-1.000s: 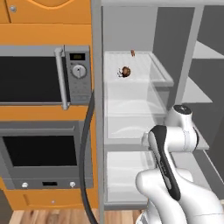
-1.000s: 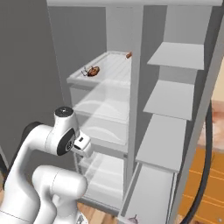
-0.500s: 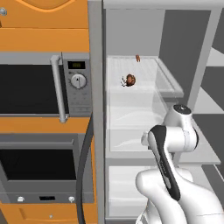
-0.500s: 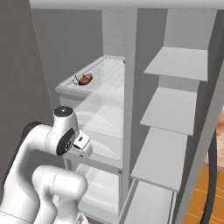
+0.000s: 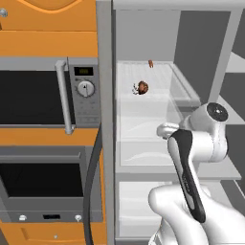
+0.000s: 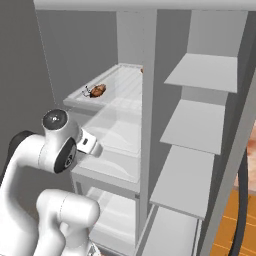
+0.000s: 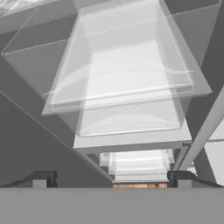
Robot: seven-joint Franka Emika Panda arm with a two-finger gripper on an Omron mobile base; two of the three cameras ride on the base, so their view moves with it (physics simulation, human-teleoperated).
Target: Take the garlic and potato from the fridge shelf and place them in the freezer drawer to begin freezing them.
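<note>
- Approaching the open fridge, the pincer (image 7: 111, 178) holds nothing, its jaws spread fully apart.
- Clear curved-front bins (image 7: 127, 94) sit just ahead of it.
- Judged next: rise and reach forward to the fridge shelf (image 5: 184, 86) above.
- Up there, well beyond the pincer, lies the potato (image 5: 142, 86), lumpy brown-orange; the garlic is already in the freezer drawer.

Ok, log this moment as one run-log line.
phase: approach | pincer: open, empty, facing clear bins | potato: on fridge shelf | small orange-red piece: further back
</note>
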